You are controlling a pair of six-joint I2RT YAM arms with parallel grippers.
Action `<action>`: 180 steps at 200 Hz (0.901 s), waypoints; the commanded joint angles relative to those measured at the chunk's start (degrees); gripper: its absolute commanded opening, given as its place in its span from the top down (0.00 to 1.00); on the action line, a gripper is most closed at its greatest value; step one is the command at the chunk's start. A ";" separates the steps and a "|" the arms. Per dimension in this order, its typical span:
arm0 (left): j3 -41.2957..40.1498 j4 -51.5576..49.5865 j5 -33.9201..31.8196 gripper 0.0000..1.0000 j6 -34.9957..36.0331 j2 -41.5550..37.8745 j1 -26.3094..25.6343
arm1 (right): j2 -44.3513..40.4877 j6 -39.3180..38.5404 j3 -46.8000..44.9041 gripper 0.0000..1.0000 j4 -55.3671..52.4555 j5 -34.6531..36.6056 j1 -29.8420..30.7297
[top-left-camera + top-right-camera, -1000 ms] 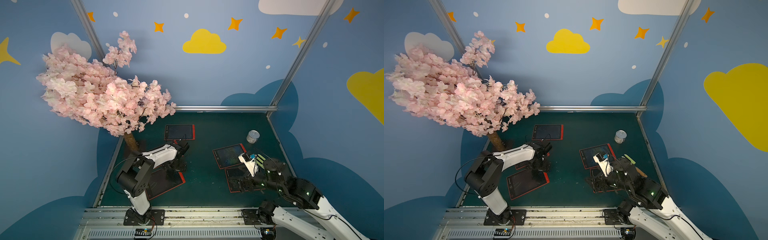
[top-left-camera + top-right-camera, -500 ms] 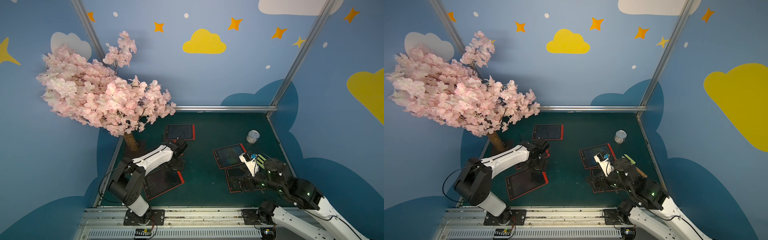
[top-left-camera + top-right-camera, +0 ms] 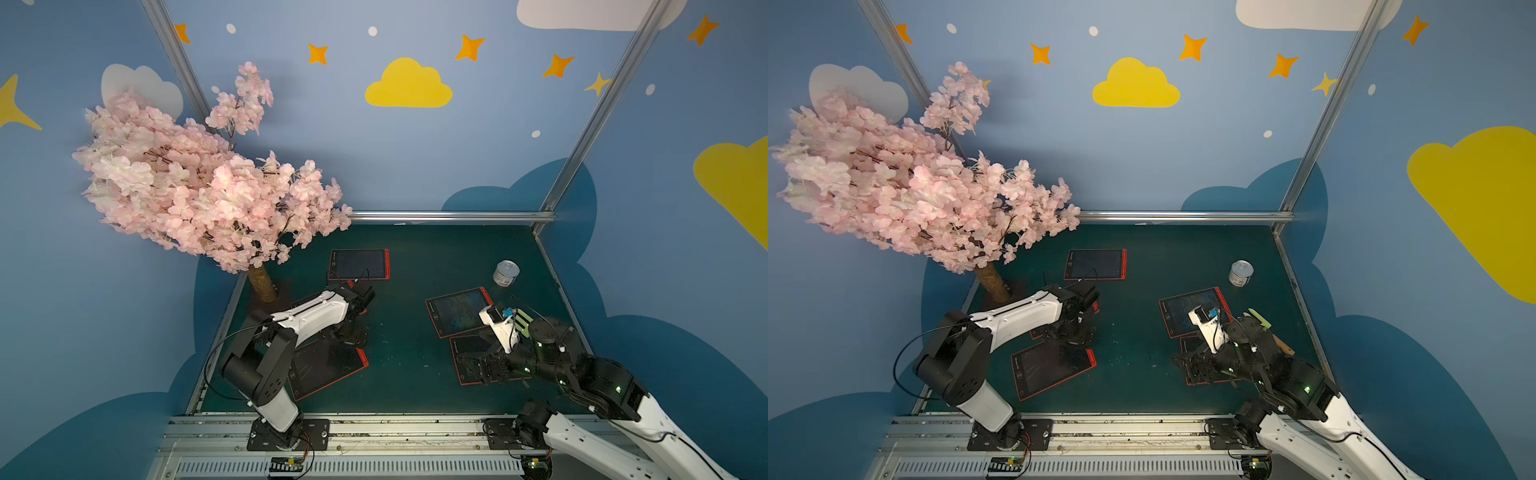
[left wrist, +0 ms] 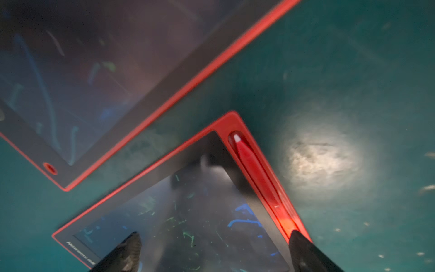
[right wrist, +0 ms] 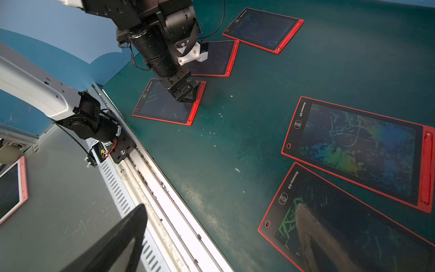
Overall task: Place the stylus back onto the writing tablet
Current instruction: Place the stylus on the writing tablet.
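Note:
The red stylus (image 4: 254, 169) lies in the slot along the red edge of a black writing tablet (image 4: 193, 212). My left gripper (image 4: 215, 245) hovers open over this tablet, one fingertip (image 4: 299, 242) above the stylus's rear end and nothing between the fingers. In both top views the left gripper (image 3: 353, 332) (image 3: 1077, 332) hangs by the far edge of the front-left tablet (image 3: 328, 370) (image 3: 1054, 365). My right gripper (image 5: 221, 207) (image 3: 469, 368) is open and empty, low over the front-right tablet (image 5: 353, 235).
Three more red-edged tablets lie on the green mat: far (image 3: 359, 264), mid-left (image 4: 82, 82) partly under my left arm, and right (image 3: 457, 311). A tin can (image 3: 506, 273) stands at the back right. The blossom tree (image 3: 208, 187) overhangs the left side. A metal rail (image 3: 374, 419) borders the front.
The left arm's elbow dipped toward the left and came partly back, while its gripper stayed over the left tablets. The right arm has not moved.

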 commanded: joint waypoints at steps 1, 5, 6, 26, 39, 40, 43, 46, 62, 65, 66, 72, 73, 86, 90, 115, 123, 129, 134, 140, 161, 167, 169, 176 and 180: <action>-0.42 0.35 1.65 0.03 0.61 1.09 -0.26 | -0.67 0.40 -0.29 0.03 -0.45 0.26 -0.10; -0.55 0.46 1.74 0.03 0.60 1.26 -0.28 | -0.66 0.41 -0.29 0.03 -0.46 0.31 -0.08; -0.55 0.47 1.74 0.03 0.60 1.23 -0.24 | -0.65 0.41 -0.29 0.03 -0.46 0.31 -0.06; -1.21 0.90 1.79 0.03 0.65 1.63 -0.33 | -0.56 0.41 -0.29 0.03 -0.50 0.20 -0.06; -1.57 1.23 1.93 0.03 0.37 1.90 -0.42 | -0.50 0.39 -0.29 0.03 -0.51 0.13 -0.04; -1.59 1.25 1.93 0.03 0.36 1.90 -0.44 | -0.48 0.39 -0.29 0.03 -0.48 0.13 -0.04; -1.73 1.40 1.94 0.03 0.30 1.98 -0.46 | -0.48 0.40 -0.29 0.03 -0.47 0.13 -0.05; -1.83 1.52 1.99 0.03 0.26 2.03 -0.42 | -0.47 0.41 -0.29 0.03 -0.47 0.13 -0.04; -2.13 1.96 1.93 0.03 -0.02 2.54 -0.55 | -0.47 0.40 -0.29 0.03 -0.48 0.13 0.00; -2.14 2.04 1.87 0.03 -0.09 2.64 -0.50 | -0.47 0.41 -0.29 0.03 -0.46 0.13 -0.02; -2.14 2.06 1.86 0.03 -0.09 2.62 -0.53 | -0.47 0.41 -0.29 0.03 -0.46 0.13 -0.08; -2.10 2.07 1.63 0.03 -0.25 2.90 -0.52 | -0.47 0.41 -0.29 0.03 -0.55 0.13 -0.04; -2.12 2.07 1.65 0.03 -0.30 2.93 -0.53 | -0.47 0.41 -0.29 0.03 -0.50 0.13 -0.04; -2.12 2.16 1.32 0.03 -0.65 3.38 -0.53 | -0.56 0.34 -0.29 0.03 -0.59 0.13 -0.03; -2.14 2.16 1.16 0.03 -0.67 3.59 -0.55 | -0.56 0.39 -0.29 0.03 -0.68 0.13 -0.06; -1.89 1.54 0.23 0.03 -1.38 3.63 -0.54 | -0.69 0.38 -0.29 0.03 -0.67 0.22 -0.03; -1.88 1.58 0.37 0.03 -1.43 2.87 -0.46 | -0.75 0.40 -0.29 0.03 -0.64 0.22 0.03; -1.92 1.67 0.71 0.03 -1.43 2.09 -0.25 | -0.73 0.35 -0.29 0.03 -0.64 0.22 -0.03; -1.80 1.72 1.21 0.03 -1.48 1.47 0.00 | -0.73 0.41 -0.29 0.03 -0.64 0.22 -0.03; -1.67 1.74 1.88 0.03 -1.38 0.88 0.37 | -0.73 0.41 -0.29 0.03 -0.54 0.20 0.00; -0.88 0.63 1.43 0.03 -1.21 -0.28 1.20 | -0.63 0.40 -0.29 0.03 -0.55 0.05 -0.02; -0.75 0.45 1.27 0.03 -1.07 -0.47 1.41 | -0.64 0.40 -0.29 0.03 -0.52 0.00 -0.01; -0.74 0.41 1.21 0.03 -1.04 -0.47 1.52 | -0.65 0.41 -0.29 0.03 -0.54 -0.03 0.03; -0.73 0.40 1.10 0.03 -0.87 -0.63 1.72 | -0.65 0.39 -0.29 0.03 -0.55 0.00 -0.04; -0.81 0.40 1.14 0.03 -0.74 -0.57 1.86 | -0.65 0.40 -0.29 0.03 -0.53 0.04 0.03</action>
